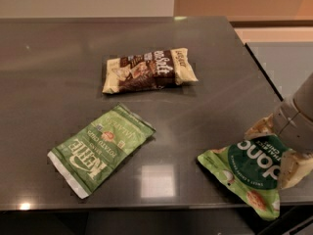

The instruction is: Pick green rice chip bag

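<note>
The green rice chip bag (243, 166), light green with a dark-green circle and white "dang" lettering, lies at the table's front right corner, partly over the front edge. My gripper (277, 148) comes in from the right and sits low over the bag's right end. It is open, with one cream finger (259, 126) just behind the bag and the other (295, 169) in front of it, so the bag's right end lies between them. The gripper body hides that end of the bag.
A flat olive-green Kettle chip bag (100, 148) lies front left of centre. A brown-and-cream bag (149, 70) lies at the middle back. The dark table (54, 72) ends close to the right of my gripper and just below the bags in front.
</note>
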Robot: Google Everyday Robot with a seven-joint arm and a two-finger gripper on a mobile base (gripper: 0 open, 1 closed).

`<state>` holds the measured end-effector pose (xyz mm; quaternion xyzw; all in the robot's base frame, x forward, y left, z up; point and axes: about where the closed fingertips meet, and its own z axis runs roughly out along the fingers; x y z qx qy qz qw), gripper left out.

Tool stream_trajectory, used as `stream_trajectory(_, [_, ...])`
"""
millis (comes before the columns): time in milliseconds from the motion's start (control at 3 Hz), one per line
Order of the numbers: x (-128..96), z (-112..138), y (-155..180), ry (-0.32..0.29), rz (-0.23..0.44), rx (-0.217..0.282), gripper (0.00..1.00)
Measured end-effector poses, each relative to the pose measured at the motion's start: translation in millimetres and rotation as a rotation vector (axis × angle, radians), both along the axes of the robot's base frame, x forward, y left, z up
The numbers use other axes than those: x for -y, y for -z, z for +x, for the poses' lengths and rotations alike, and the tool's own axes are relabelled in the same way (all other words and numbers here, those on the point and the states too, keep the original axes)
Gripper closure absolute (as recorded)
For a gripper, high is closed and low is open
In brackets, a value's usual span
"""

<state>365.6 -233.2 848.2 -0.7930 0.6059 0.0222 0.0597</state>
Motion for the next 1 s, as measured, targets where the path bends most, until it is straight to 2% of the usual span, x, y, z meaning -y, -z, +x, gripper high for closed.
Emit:
stream_trajectory(333, [-2, 5, -7, 0.023, 0.005, -0.006, 0.67])
stream_trajectory(667, [-11, 19, -26, 0.065, 0.04, -0.012, 0.9])
stream_trajectory(1000, [-32, 38, -50, 0.096, 0.099, -0.011, 1.0])
